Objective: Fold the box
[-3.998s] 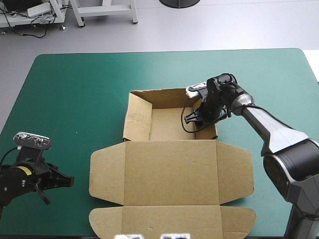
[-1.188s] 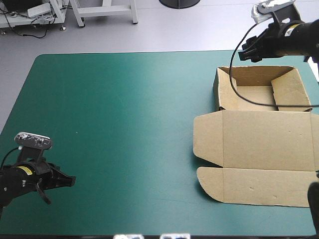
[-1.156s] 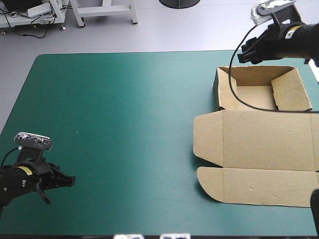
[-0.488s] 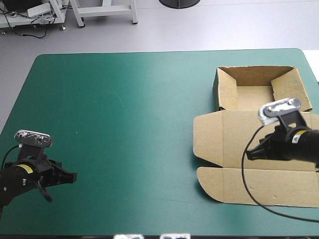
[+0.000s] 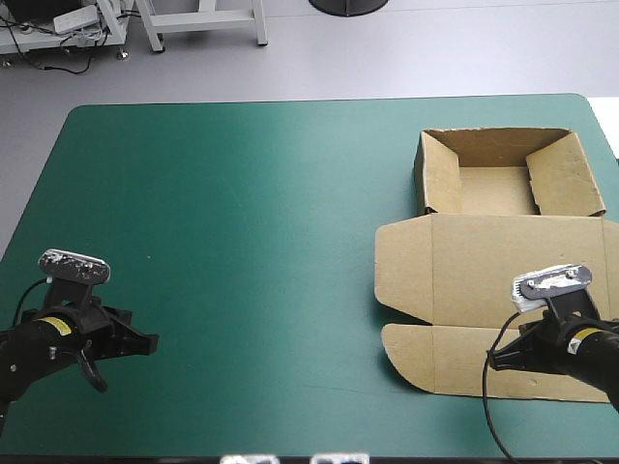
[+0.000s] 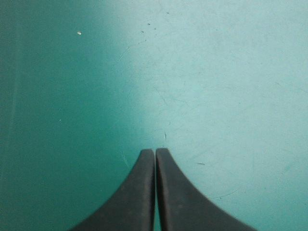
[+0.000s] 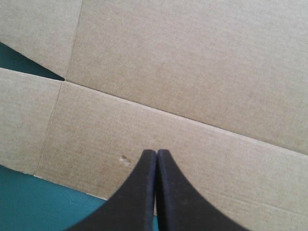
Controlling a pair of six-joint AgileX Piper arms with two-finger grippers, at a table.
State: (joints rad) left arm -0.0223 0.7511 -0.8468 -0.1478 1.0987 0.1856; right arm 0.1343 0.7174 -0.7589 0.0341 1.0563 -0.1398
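Note:
The brown box (image 5: 503, 184) stands at the table's far right as an open tray with its walls raised. Its lid (image 5: 503, 275) lies flat toward the near edge, and a front flap (image 5: 455, 358) with side tabs extends past it. My right gripper (image 5: 495, 362) hovers shut over that front flap near the right front corner. The right wrist view shows its closed tip (image 7: 156, 153) above the flap's crease on the brown board (image 7: 192, 57). My left gripper (image 5: 148, 341) hangs shut at the near left, far from the box, over bare teal-green cover (image 6: 202, 72), tip (image 6: 155, 152) closed.
The teal-green cover (image 5: 242, 213) fills the left and middle of the table. The box lid reaches the table's right edge. The table's near edge runs just in front of both grippers.
The box went from the table's middle to the far right. My right gripper rose from the tray and moved over the lid to the front flap. The left gripper edged slightly right.

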